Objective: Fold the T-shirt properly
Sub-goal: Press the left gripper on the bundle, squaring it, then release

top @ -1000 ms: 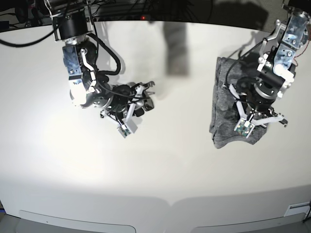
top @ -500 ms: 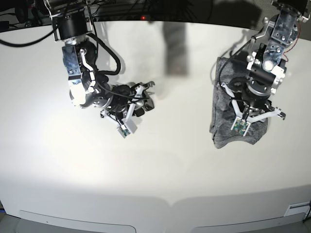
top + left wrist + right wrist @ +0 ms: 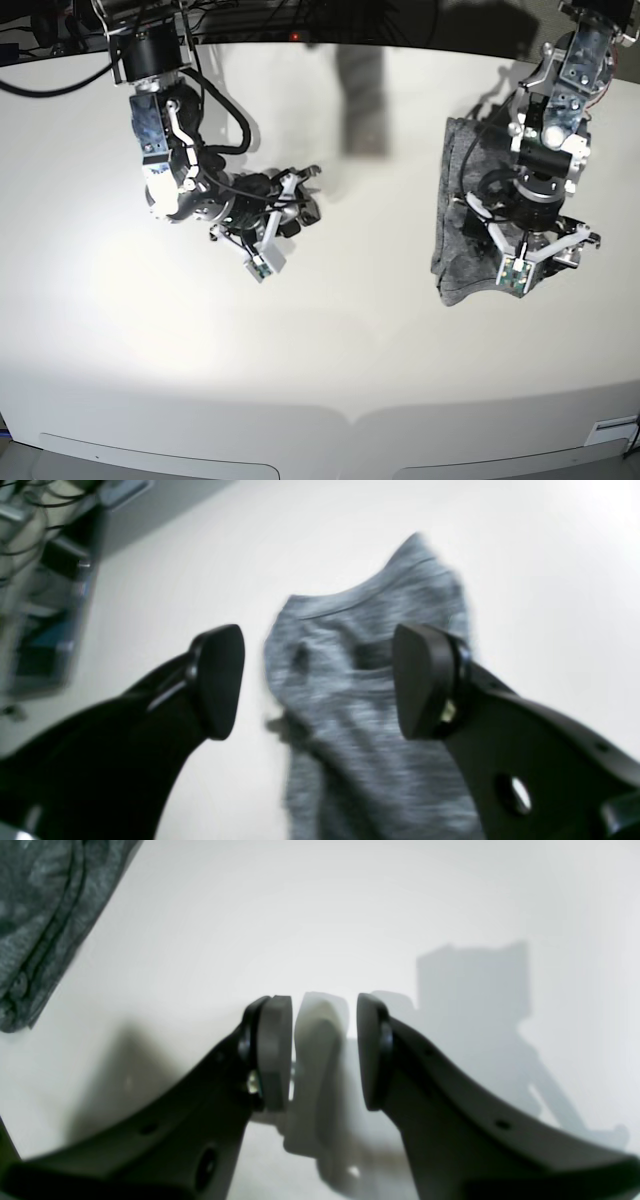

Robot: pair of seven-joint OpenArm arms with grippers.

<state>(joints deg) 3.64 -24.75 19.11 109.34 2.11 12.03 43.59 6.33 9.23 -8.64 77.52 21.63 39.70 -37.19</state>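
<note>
**Left claw poised over the folded shirt, right arm idle far off**

The T-shirt (image 3: 468, 215) lies as a narrow grey bundle on the right side of the white table (image 3: 330, 340), already gathered into a strip. Its long axis runs near-to-far across the tabletop, one end towards the far edge and the other, slightly wider and rumpled, towards the near edge. Much of its right half is hidden in the base view behind the arm standing over it.

The left claw (image 3: 541, 243) hangs directly above that bundle, over its nearer half. From its wrist camera the two fingers are spread wide apart and grip nothing; the shirt (image 3: 360, 690) shows between them, running away from the camera to a pointed far corner, with a hem or seam line crossing it near that end. The picture is blurred, so I cannot tell whether the fingertips touch the cloth or hover just above it. The shirt's length lies roughly along the claw's line of sight, so the fingers straddle its width.

The right claw (image 3: 297, 198) hangs well apart, left of centre above the bare table. Its fingers (image 3: 272, 1052) stand a little apart with only table between them, holding nothing. A corner of the shirt (image 3: 45, 915) shows at the top left edge of its view.

The left arm is plainly the nearer one, so my guess is that any next fold or tidy falls to it, pinching an end and carrying it along the strip.
</note>
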